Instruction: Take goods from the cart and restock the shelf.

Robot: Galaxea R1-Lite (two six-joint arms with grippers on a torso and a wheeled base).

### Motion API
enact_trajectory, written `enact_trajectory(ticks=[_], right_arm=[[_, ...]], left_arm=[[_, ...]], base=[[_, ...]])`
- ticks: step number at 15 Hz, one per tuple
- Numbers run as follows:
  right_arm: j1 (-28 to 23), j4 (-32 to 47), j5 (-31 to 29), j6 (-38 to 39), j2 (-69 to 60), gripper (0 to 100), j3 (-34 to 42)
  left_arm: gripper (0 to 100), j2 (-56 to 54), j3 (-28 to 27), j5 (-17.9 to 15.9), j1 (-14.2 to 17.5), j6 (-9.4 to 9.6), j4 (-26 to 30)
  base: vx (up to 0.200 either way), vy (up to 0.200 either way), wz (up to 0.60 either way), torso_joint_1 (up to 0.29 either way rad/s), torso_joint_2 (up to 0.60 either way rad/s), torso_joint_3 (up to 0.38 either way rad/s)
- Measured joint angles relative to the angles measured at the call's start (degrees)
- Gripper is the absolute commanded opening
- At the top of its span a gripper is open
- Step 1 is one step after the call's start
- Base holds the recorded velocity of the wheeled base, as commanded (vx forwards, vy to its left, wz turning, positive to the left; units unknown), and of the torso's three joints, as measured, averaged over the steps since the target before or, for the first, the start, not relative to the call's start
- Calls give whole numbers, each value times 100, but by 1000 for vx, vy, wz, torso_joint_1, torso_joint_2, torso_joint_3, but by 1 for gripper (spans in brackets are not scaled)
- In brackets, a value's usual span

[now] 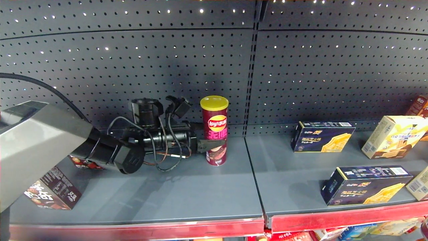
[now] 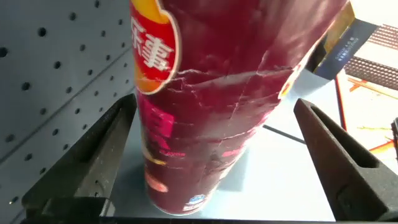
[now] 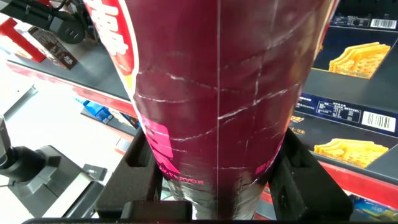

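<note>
A maroon chip can (image 1: 215,130) with a yellow lid stands upright on the grey shelf (image 1: 187,190), near the pegboard back wall. My left gripper (image 1: 214,143) reaches in from the left and straddles the can's lower half. In the left wrist view its fingers (image 2: 93,155) stand apart from the can (image 2: 205,143), with a gap on each side, so it is open. In the right wrist view my right gripper (image 3: 221,171) is shut on a second maroon chip can (image 3: 217,81), with both fingers pressed against its sides.
Two dark blue boxes (image 1: 322,136) (image 1: 364,185) and a yellow box (image 1: 394,136) lie on the shelf's right section. A dark red box (image 1: 53,192) sits at the front left under my left arm. A red strip (image 1: 140,231) runs along the shelf's front edge.
</note>
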Motion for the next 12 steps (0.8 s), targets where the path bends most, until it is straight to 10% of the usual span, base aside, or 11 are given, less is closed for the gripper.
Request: enact_trajectory(ticks=[2, 3, 12], right_arm=[[7, 0, 0, 0, 0, 0, -6], [7, 0, 0, 0, 0, 0, -1], [-11, 148, 0, 5, -89, 0, -1]], left_arm=[[100, 4, -44, 11, -11, 2, 5], [0, 11, -65, 11, 2, 2, 2], [0, -165, 284, 283, -111, 2, -24]], base=[[0, 0, 0, 0, 0, 0], [0, 0, 0, 0, 0, 0], [0, 0, 0, 0, 0, 0]])
